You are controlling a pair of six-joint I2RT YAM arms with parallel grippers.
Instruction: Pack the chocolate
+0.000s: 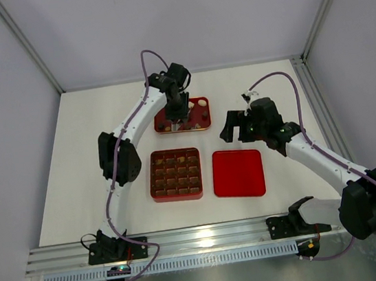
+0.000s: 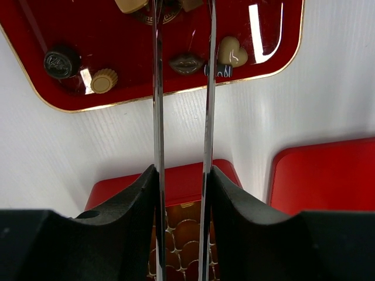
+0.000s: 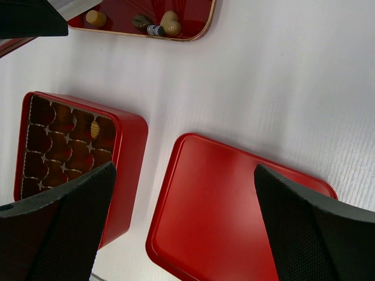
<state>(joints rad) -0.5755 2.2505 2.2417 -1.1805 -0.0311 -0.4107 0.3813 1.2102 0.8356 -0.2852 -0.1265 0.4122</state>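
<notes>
left gripper [image 1: 176, 120] hangs over the red tray [image 2: 281, 41] just beyond the box [image 1: 175, 175], thin fingers [image 2: 157, 105] narrowly apart, tips cropped; cannot tell if it grips anything. the chocolate [image 2: 232, 51] lies in that tray. right gripper [image 3: 184, 170], right of the box over the lid [image 1: 238, 173], gapes wide, empty.

Top view looks down from high behind; wrist views — close, downward — share the red box [image 3: 132, 170].

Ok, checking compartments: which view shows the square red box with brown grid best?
Top external: the whole square red box shows, unobstructed. Left wrist shows only a strip of it; right wrist hides one corner.
</notes>
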